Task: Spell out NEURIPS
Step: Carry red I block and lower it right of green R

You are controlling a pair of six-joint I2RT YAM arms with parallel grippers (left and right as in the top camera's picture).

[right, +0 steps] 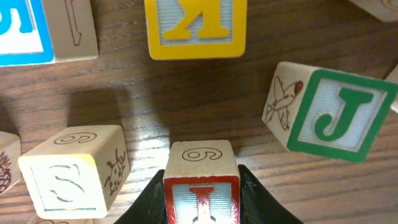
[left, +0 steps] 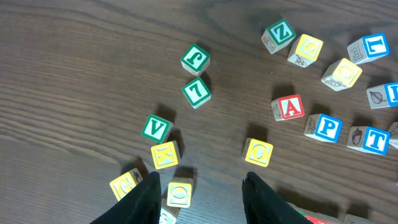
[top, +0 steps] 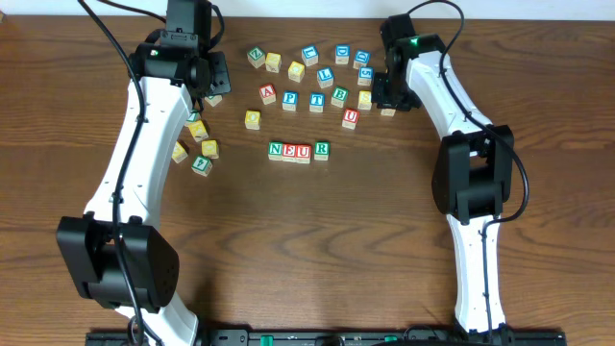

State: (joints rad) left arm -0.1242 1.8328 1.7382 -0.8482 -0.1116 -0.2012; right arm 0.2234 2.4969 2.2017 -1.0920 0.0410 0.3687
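Note:
Mid-table, the green N [top: 277,149], red E [top: 289,150], red U [top: 304,151] and green R [top: 322,149] cubes stand in a row. My right gripper [right: 201,202] is shut on the red I cube [right: 201,186], low over the wood at the right end of the loose cubes [top: 384,104]. Just left of it lies a pale yellow S cube [right: 71,171]. The blue P cube [top: 290,98] lies loose in the cluster [left: 326,127]. My left gripper [left: 202,199] hangs open over the left cubes [top: 211,94], a yellow O cube [left: 179,193] below its fingers.
Loose letter cubes crowd the back of the table, among them a red A [left: 289,107], a blue T [left: 375,139] and a spare red U [top: 351,117]. A green J [right: 339,115] and a yellow K [right: 196,25] lie close to my right gripper.

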